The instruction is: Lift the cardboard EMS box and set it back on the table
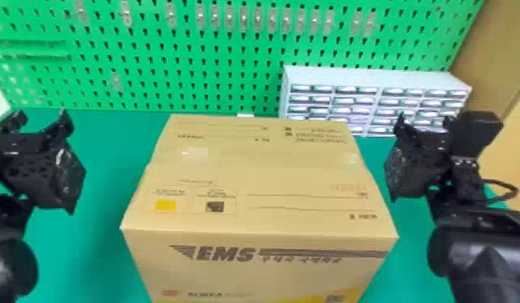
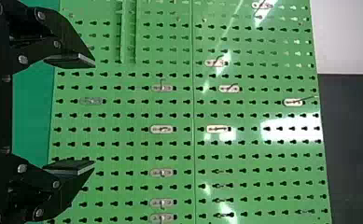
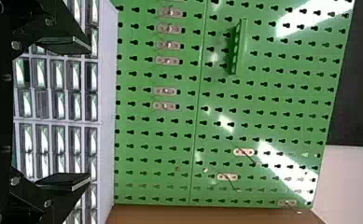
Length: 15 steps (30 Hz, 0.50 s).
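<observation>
In the head view the cardboard EMS box (image 1: 254, 193) stands upright and closed on the green table, its printed side facing the robot. To its left, separated by a strip of table, is my left gripper (image 1: 39, 121). On the other side my right gripper (image 1: 424, 123) is held apart from the box. The left wrist view has my left gripper (image 2: 93, 114) open, nothing between its spread fingers. My right gripper (image 3: 89, 114) is likewise open in the right wrist view, with a drawer cabinet beyond its fingers.
A green pegboard (image 1: 182, 60) with metal hooks rises behind the table (image 1: 105, 133). The white drawer cabinet (image 1: 375, 78) stands at the back right, behind the box. A small white item (image 1: 245, 115) lies at the box's far edge.
</observation>
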{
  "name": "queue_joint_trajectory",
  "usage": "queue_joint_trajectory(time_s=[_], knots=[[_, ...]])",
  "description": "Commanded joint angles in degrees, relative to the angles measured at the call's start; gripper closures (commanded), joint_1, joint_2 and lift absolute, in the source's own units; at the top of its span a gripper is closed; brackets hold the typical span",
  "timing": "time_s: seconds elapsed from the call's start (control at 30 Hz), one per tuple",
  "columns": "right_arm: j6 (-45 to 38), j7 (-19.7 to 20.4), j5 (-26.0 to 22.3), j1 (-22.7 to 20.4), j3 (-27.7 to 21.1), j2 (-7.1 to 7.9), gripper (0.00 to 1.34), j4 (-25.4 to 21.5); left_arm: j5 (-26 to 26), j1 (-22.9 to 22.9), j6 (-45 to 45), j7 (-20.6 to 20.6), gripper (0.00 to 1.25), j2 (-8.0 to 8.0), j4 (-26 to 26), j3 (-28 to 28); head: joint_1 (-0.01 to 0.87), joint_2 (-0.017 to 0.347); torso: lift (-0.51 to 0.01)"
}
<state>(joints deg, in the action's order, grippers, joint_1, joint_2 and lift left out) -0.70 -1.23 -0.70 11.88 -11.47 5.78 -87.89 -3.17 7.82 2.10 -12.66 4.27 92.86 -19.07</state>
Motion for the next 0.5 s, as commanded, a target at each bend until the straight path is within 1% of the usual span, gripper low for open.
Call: queue_joint_trajectory(time_s=[0.0, 0.47], knots=[[0.0, 0.0, 0.0, 0.1, 0.1, -0.07, 0.31, 0.0, 0.0, 0.0, 0.0, 0.0, 0.48, -0.05, -0.1, 0.0, 0.678, -0.015, -0.062], [-0.1, 0.0, 0.4, 0.3, 0.1, -0.25, 0.31, 0.1, -0.1, 0.0, 0.0, 0.0, 0.48, -0.05, -0.1, 0.0, 0.678, -0.015, -0.09]])
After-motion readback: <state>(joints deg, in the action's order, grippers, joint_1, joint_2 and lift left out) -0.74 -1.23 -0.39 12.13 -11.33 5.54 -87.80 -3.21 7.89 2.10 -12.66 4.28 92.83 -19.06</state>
